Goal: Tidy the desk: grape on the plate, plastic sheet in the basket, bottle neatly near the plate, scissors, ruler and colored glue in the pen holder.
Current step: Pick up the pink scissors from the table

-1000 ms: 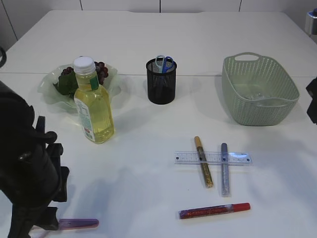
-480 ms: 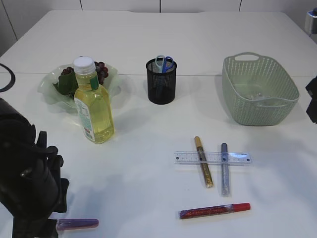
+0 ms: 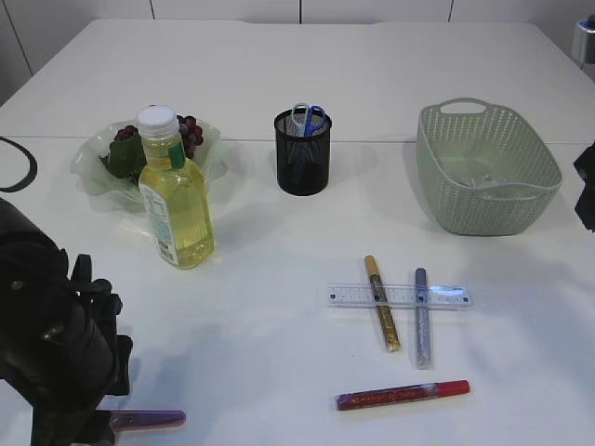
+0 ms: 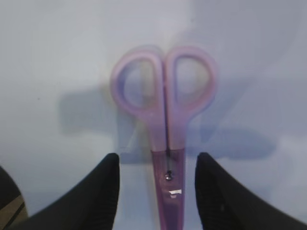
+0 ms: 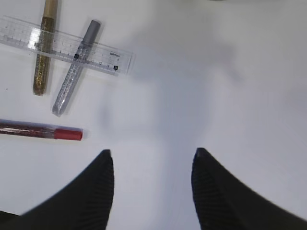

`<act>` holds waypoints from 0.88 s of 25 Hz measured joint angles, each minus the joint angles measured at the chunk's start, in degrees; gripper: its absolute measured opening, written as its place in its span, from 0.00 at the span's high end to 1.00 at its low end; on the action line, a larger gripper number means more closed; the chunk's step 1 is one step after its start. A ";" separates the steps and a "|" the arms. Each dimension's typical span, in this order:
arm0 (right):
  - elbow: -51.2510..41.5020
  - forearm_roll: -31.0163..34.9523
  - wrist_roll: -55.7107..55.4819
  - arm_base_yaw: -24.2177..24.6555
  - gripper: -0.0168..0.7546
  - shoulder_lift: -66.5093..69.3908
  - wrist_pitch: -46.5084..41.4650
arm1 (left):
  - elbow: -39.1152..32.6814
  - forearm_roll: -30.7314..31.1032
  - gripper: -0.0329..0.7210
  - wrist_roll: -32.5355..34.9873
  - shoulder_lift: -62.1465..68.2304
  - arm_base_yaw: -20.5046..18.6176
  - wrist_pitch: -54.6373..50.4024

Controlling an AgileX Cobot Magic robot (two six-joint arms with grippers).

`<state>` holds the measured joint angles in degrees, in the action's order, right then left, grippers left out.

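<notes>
1. Left gripper spread, fingers either side of the purple scissors without touching; blades cut off by the bottom of the wrist view, handles blurred.
2. From outside, only a short purple stretch of those scissors seen at the front left edge of the tabletop, the rest hidden behind the dark left arm.
3. Right gripper spread over bare tabletop, holding nothing; outside, just a dark sliver at the right edge.
4. Clear ruler toward the front right, lying over the gold glue pen and silver glue pen; red glue pen nearer the front edge, apart — its left end cut off in the right wrist view.
5. Bottle upright, just in front of the plate, covering part of the grapes.
6. Blue scissors handles-up in the black pen holder.
7. Basket toward the right edge; contents hard to make out.
</notes>
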<state>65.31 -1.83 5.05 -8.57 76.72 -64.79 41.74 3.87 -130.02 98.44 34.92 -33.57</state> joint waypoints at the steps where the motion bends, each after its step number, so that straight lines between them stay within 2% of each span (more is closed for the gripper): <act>1: 0.00 0.09 0.00 0.00 0.44 0.00 0.00 | 0.00 0.28 0.46 0.10 0.00 -0.39 0.27; 22: 0.00 0.23 0.00 0.00 0.44 0.00 0.00 | 0.00 0.66 0.46 0.53 0.98 -1.52 0.44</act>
<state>65.31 -1.61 5.05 -8.57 76.72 -64.79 41.74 4.53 -129.49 99.42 33.40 -33.12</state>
